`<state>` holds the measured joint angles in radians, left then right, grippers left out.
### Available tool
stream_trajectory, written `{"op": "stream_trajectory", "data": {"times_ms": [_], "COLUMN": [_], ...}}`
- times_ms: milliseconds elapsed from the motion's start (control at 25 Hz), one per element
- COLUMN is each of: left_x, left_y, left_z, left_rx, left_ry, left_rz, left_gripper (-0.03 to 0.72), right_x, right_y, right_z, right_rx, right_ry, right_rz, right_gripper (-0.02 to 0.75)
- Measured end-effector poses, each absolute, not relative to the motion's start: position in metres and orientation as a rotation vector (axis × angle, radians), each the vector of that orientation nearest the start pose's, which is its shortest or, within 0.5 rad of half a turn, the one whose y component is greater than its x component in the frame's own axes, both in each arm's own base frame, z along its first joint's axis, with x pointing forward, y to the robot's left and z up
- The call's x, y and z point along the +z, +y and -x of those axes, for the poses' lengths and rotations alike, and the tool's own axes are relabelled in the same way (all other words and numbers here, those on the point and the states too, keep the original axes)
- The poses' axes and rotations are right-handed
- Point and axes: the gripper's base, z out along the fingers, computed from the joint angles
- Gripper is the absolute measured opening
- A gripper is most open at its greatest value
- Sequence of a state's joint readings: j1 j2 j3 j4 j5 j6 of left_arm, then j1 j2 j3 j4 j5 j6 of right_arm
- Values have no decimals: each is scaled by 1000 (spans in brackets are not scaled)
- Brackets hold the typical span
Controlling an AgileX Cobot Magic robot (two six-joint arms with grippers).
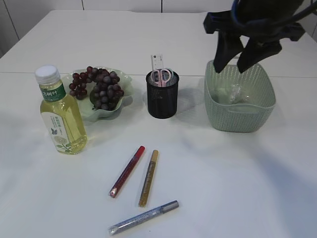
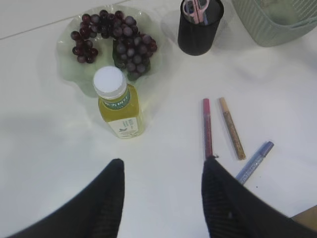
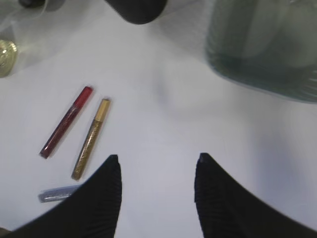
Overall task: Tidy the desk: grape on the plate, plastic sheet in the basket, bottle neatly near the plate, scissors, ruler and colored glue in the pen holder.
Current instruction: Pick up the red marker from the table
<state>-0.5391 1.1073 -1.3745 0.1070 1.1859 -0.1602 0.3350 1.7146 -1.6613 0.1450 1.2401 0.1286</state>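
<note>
Exterior view: grapes (image 1: pixel 97 87) lie on the plate (image 1: pixel 127 82), the bottle (image 1: pixel 61 113) stands just beside the plate, scissors (image 1: pixel 161 76) and ruler (image 1: pixel 157 61) stand in the pen holder (image 1: pixel 162 96), and the plastic sheet (image 1: pixel 235 93) sits in the basket (image 1: pixel 239 118). Remaining, I judge: three glue pens (image 1: pixel 127 171) on the worktop, nearer the camera than the pen holder. The right gripper (image 1: pixel 233 62), jaws spread and empty, hangs above the basket; the left gripper (image 2: pixel 162 168), likewise spread, holds nothing. Next, one must descend onto a pen.

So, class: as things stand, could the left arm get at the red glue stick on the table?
Probably yes: the red glue stick lies bare on the table just beyond the open left gripper, with nothing between them.
</note>
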Motion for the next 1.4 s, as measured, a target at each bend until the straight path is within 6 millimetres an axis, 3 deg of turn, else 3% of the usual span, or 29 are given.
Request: {"op": "stream_trajectory", "data": {"times_ms": [320, 480, 840, 960, 1400], "left_x": [396, 374, 318, 298, 225], "left_y": [-128, -153, -198, -210, -243], "left_z": [-218, -232, -270, -285, -329], "left_rx": [-218, -227, -184, -166, -80], "left_ry": [2483, 2540, 2696, 2750, 2930], "left_rz": [-529, -608, -710, -722, -765], "left_gripper": [372, 372, 372, 372, 372], "right_x": [343, 335, 271, 274, 319], "right_y": [53, 28, 27, 27, 33], "right_z": [-357, -358, -331, -322, -297], "right_rx": [199, 68, 62, 74, 207], "right_ry": [2784, 2806, 3045, 3039, 2897], "right_rz": [17, -30, 14, 22, 2], "right_gripper": [328, 320, 317, 317, 314]}}
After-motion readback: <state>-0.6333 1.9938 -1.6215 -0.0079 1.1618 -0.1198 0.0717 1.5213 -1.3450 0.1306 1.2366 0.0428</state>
